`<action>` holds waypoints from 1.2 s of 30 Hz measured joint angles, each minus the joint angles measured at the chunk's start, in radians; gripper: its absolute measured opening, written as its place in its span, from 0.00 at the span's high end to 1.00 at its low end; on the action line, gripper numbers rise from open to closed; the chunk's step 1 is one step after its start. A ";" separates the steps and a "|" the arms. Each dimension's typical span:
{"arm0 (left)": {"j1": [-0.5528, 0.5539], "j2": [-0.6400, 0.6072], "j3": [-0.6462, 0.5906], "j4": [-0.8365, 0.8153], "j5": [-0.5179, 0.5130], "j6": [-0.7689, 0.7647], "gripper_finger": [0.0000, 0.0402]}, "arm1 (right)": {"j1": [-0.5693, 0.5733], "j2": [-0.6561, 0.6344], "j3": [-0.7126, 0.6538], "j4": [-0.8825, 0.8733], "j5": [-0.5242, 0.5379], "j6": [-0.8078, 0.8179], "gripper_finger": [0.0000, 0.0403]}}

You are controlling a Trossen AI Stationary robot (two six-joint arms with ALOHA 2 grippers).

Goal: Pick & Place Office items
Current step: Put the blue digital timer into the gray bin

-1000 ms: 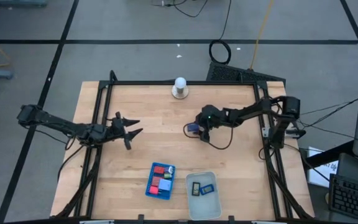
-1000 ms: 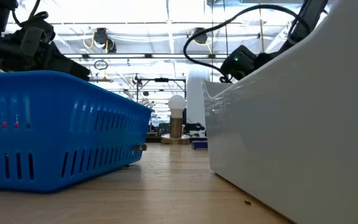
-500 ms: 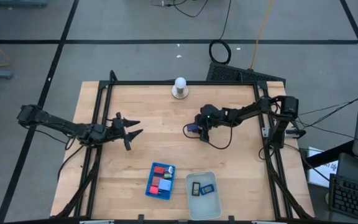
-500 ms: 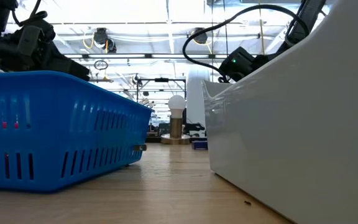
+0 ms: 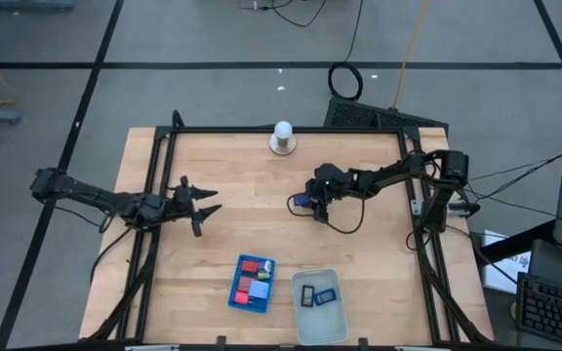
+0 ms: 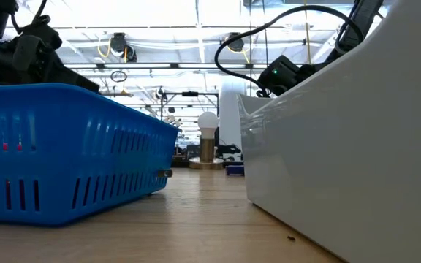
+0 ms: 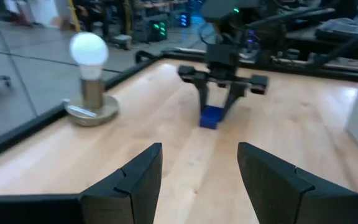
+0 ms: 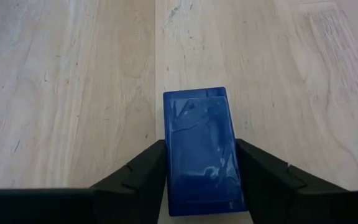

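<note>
A dark blue rectangular piece point(image 8: 201, 149) lies on the wooden table a little right of centre point(image 5: 303, 202), and my right gripper point(image 8: 201, 186) is shut on it. The left wrist view shows the same piece point(image 7: 212, 116) under that gripper point(image 7: 221, 102). My left gripper point(image 5: 206, 200) hovers open over the table's left part with nothing between its fingers point(image 7: 199, 155). Several red, blue and dark pieces lie in the two trays near the front edge. My right gripper pinches the blue piece's two long sides point(image 8: 169, 168) between its two fingers point(image 8: 143, 171), at the end nearest the gripper. The fingers slant down from the table's right side and lie along the piece. The piece lies flat on the table.
A white ball on a round base point(image 5: 282, 136) stands at the far edge. A blue slatted tray point(image 5: 253, 283) and a light grey tray point(image 5: 319, 304) sit near the front edge. In the low view they fill the foreground point(image 6: 64, 146) point(image 6: 342, 146). A black frame point(image 5: 261, 130) borders the table.
</note>
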 joint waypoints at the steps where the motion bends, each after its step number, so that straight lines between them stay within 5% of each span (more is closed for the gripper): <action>1: 0.000 -0.020 0.000 -0.027 0.018 -0.007 0.47 | 0.000 0.000 0.000 0.000 0.000 0.000 0.58; 8: 0.000 -0.166 0.002 -0.180 0.069 -0.036 0.47 | 0.000 0.000 -0.001 0.004 -0.001 -0.001 0.62; 14: 0.000 -0.236 0.005 -0.185 0.235 -0.022 0.47 | 0.000 0.001 -0.002 0.009 -0.004 -0.001 0.58; 22: 0.000 -0.237 0.005 -0.186 0.142 -0.023 0.47 | 0.001 0.001 -0.002 0.021 -0.006 0.000 0.62; 36: 0.000 -0.237 0.006 -0.185 0.140 -0.022 0.47 | 0.056 -0.094 -0.005 0.024 -0.012 0.001 0.62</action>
